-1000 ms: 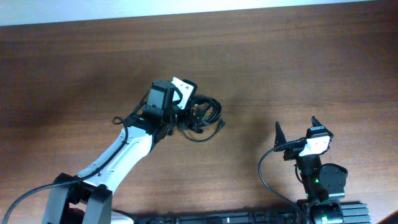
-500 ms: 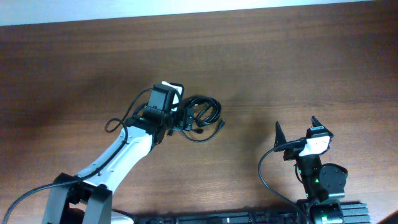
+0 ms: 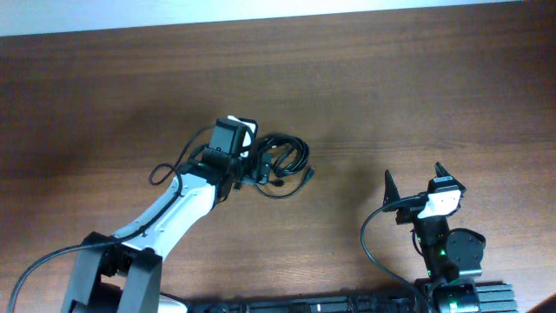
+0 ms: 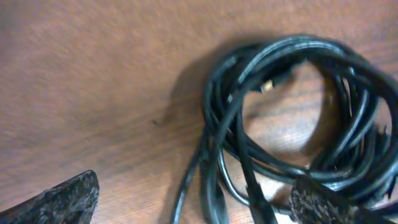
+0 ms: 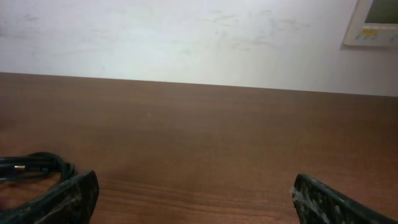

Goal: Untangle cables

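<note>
The cables (image 3: 285,162) lie as one knotted black bundle of loops on the brown table (image 3: 417,78), near the middle. My left gripper (image 3: 259,165) is at the bundle's left edge, low over it and open. In the left wrist view the cables (image 4: 214,130) fill the right half; several strands run down between the wide-apart fingers (image 4: 68,199) of the left gripper (image 4: 196,193), and the right finger sits against the loops. My right gripper (image 3: 413,178) stands open at the lower right, apart from the bundle. The right gripper (image 5: 194,186) holds nothing, with the cables (image 5: 37,163) at far left.
A pale wall (image 5: 186,37) rises beyond the table's far edge, with a small panel (image 5: 376,25) on it at upper right. The left arm's own thick wire (image 3: 169,169) loops out beside its forearm.
The left wrist has turned and shifted slightly left over the bundle's edge. The cables lie about where they were. The right arm has not moved.
</note>
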Available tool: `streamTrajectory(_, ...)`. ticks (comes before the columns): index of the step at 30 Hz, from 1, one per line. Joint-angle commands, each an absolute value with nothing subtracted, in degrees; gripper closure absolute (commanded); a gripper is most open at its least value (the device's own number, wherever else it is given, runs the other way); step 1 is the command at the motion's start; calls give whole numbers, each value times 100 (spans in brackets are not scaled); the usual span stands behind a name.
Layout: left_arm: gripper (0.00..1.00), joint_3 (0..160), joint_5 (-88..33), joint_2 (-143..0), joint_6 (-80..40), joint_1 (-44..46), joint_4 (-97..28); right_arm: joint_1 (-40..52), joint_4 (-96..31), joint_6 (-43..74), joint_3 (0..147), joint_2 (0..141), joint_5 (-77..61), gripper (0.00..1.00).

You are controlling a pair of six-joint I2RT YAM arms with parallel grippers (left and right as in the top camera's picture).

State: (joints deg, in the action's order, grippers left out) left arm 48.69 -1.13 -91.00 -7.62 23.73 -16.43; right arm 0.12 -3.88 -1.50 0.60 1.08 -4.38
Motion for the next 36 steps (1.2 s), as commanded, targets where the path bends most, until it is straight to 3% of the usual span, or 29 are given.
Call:
streamTrajectory(1, 1, 4915, -388, -9192, -834, 2377, -1605, -8, -408, 82, 32, 108, -580, 1)
streamTrajectory(6, 1, 4915, -513, -9459, -832, 2386, -1588, -8, -416, 895, 45, 108, -666, 2)
streamTrajectory(18, 1, 5004, -851, -9743, -832, 2386, -1747, -8, -1927, 884, 1450, 113, -1142, 1)
streamTrajectory(24, 1, 5369, -2856, -9623, -460, 2386, -1706, -8, -2698, 467, 2049, 113, -967, 1)
streamTrajectory(27, 1, 5483, -3221, -9351, -231, 2386, -1706, -8, -2891, 475, 2097, 113, -1035, 1)
streamTrajectory(32, 1, 5489, -2416, -8864, -172, 2375, -1708, -8, -2722, 497, 2126, 113, -1146, 1)
streamTrajectory(36, 1, 5489, -1050, -8976, -906, 2375, -1793, -8, -2742, 775, 2314, 279, -1234, 1)
